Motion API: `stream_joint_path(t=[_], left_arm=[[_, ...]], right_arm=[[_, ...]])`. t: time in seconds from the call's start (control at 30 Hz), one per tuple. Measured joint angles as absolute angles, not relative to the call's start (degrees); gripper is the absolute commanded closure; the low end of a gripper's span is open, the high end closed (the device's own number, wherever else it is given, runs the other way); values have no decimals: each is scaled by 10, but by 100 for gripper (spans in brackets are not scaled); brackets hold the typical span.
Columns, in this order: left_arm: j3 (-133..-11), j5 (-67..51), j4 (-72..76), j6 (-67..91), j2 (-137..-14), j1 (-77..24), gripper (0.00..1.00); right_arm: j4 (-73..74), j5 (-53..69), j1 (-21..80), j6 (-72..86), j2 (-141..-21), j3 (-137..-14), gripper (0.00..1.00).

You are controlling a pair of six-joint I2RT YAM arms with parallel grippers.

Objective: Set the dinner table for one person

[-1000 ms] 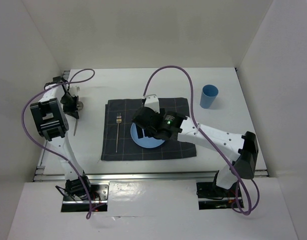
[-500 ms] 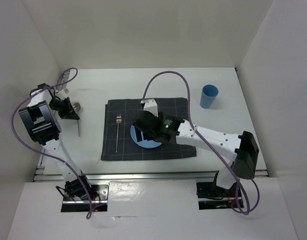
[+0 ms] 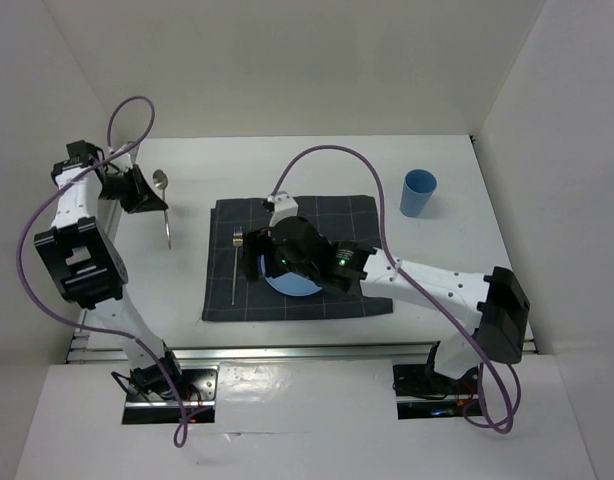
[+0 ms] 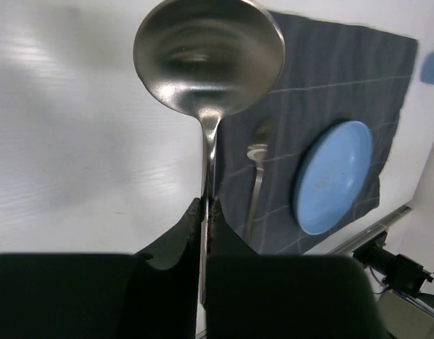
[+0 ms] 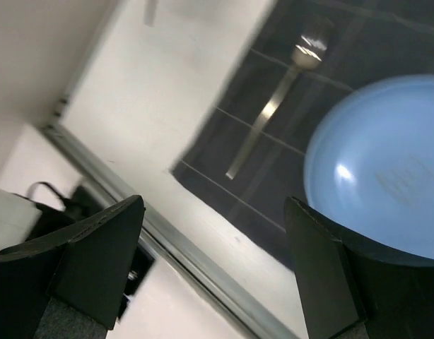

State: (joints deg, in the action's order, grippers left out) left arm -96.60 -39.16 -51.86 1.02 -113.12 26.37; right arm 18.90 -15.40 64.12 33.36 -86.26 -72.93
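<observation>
The dinner table (image 3: 227, 170) lay flat and white, its long axis running left to right across the top view, a silver rail (image 3: 307, 350) along its near edge. It sat beneath both sets of jaws. The left gripper (image 4: 206, 210) was pressed tight on the handle of a spoon (image 4: 208, 56) over the table's left part, bowl pointing away. The right gripper (image 5: 213, 205) hung spread wide, empty, above the blue plate (image 5: 376, 162) and fork (image 5: 273, 106) on the dark checked placemat (image 3: 347, 215). A blue cup (image 3: 419, 192) stood far right – plain white walls all round.
</observation>
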Motion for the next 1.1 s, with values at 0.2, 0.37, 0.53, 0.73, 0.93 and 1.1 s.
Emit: stream_joint_path(t=[0.2, 0.37, 0.53, 0.73, 0.93, 1.1], left_arm=[[-913, -401, -479, 61, -958, 188, 100], [-890, -396, -469, 95, -887, 128, 100], [-873, -378, -462, 112, -884, 116, 100], [-863, -363, -461, 123, -882, 97, 100], [-857, -358, -462, 124, -876, 82, 100], [-857, -357, -462, 124, -874, 82, 100]], right_arm=[[30, -77, 639, 284, -951, -794, 12], [-14, -39, 635, 272, -1068, -892, 14], [-22, -8, 613, 293, -1094, -901, 23], [-66, 41, 565, 335, -1098, -901, 28], [-81, 82, 553, 349, -1144, -917, 37], [-77, 100, 554, 356, -1166, -919, 56]])
